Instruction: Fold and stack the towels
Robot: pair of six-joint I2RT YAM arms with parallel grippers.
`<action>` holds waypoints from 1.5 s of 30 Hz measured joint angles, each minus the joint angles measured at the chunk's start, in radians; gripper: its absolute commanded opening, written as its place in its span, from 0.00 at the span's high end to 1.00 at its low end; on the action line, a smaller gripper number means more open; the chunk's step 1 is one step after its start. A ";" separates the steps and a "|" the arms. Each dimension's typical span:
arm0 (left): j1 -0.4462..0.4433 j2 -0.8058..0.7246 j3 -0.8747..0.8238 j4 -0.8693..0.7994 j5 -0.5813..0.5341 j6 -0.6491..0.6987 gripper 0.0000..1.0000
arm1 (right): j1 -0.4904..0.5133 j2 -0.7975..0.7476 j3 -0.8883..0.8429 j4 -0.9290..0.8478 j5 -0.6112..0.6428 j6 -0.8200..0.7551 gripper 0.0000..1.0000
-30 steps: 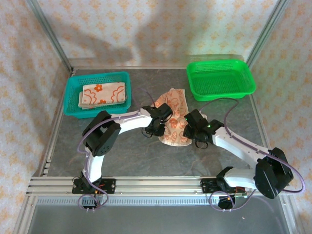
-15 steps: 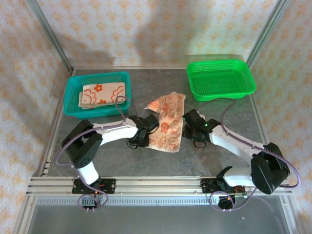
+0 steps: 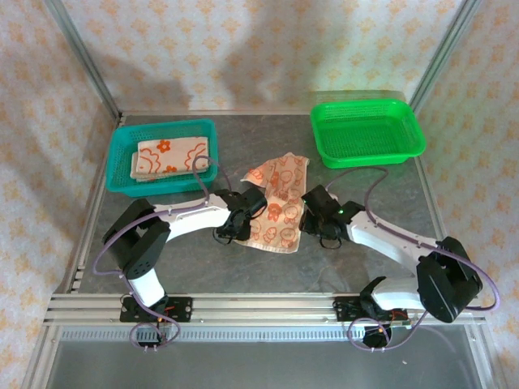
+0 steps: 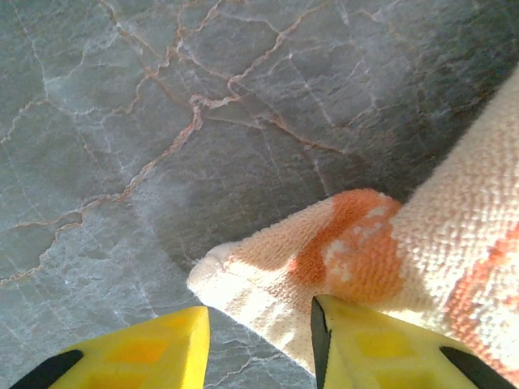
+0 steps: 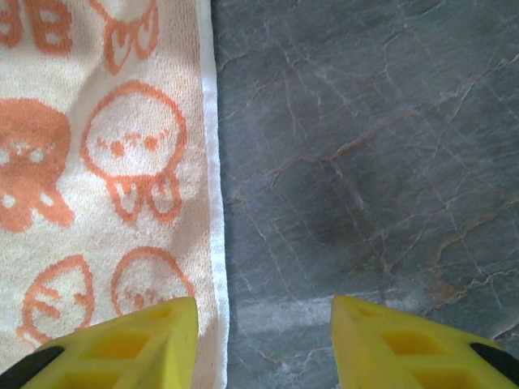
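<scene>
On table (image 3: 203, 259), counts:
- Loose towel (image 3: 280, 203): 1. Only partly spread, far part rumpled, cream side up, orange face prints.
- Folded towels (image 3: 172, 156): stacked in teal basket (image 3: 116, 162), up-left of loose towel. Number in stack cannot be told.
- Baskets: 2. Green basket (image 3: 365, 160) sits up-right of loose towel.
- Grippers: 2.

Left gripper (image 4: 259, 324): at loose towel's left near corner. Fingers spread, no pinch; corner tip lies by the gap, one finger over the cloth.

Right gripper (image 5: 263, 324): at loose towel's right edge. Fingers spread, straddling the white hem, one over cloth, one over bare table.

Writing: orange letter-like shapes (image 5: 32, 24) on loose towel, cut off, not readable.
</scene>
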 measured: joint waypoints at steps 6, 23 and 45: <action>0.000 0.003 -0.006 0.016 -0.013 0.006 0.60 | 0.066 -0.002 -0.013 0.007 -0.007 0.023 0.54; 0.013 0.011 -0.052 0.071 -0.019 0.006 0.60 | 0.215 0.203 0.004 0.042 0.001 0.075 0.59; 0.012 -0.056 -0.105 0.108 -0.030 -0.029 1.00 | 0.335 0.230 0.098 -0.069 0.142 0.101 1.00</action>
